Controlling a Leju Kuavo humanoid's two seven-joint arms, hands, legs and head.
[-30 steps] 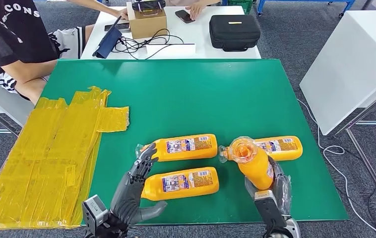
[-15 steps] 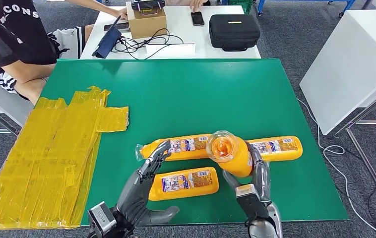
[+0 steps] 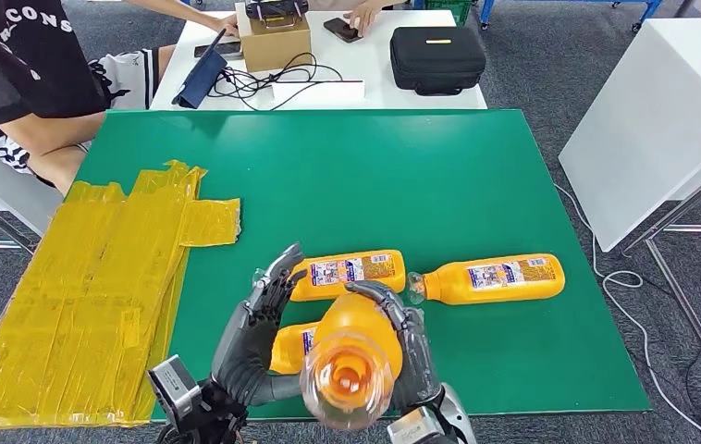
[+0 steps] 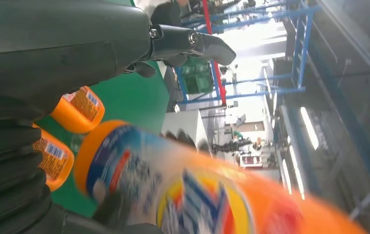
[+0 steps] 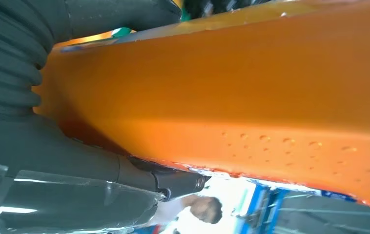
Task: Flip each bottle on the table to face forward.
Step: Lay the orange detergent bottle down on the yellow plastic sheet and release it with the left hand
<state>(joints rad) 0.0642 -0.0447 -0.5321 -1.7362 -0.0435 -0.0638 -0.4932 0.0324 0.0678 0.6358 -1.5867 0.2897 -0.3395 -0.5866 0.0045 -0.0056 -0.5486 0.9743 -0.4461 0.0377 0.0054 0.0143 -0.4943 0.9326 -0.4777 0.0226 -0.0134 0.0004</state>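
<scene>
My right hand (image 3: pixel 410 344) grips an orange bottle (image 3: pixel 351 356) lifted off the green table (image 3: pixel 375 176), its clear-wrapped cap end pointing up at the head camera. The right wrist view has that bottle's orange side (image 5: pixel 251 97) against the hand (image 5: pixel 51 146). My left hand (image 3: pixel 256 328) is open just left of it, fingers spread. A blurred label of the held bottle (image 4: pixel 197 195) passes close by the left hand's fingers (image 4: pixel 188 41). Three more orange bottles lie on their sides: one (image 3: pixel 351 271) behind my hands, one (image 3: pixel 495 278) to the right, one (image 3: pixel 289 347) mostly hidden under the held bottle.
A crumpled yellow plastic sheet (image 3: pixel 97 287) covers the table's left part. A person (image 3: pixel 23 74) sits at the far left corner. Behind stands a white table (image 3: pixel 375 65) with a black case (image 3: pixel 436 58) and a cardboard box (image 3: pixel 275 39). Another white table (image 3: pixel 661 111) stands right.
My right hand has carried its bottle left from the table's right side to in front of me, and raised it toward the camera. My left hand has shifted slightly.
</scene>
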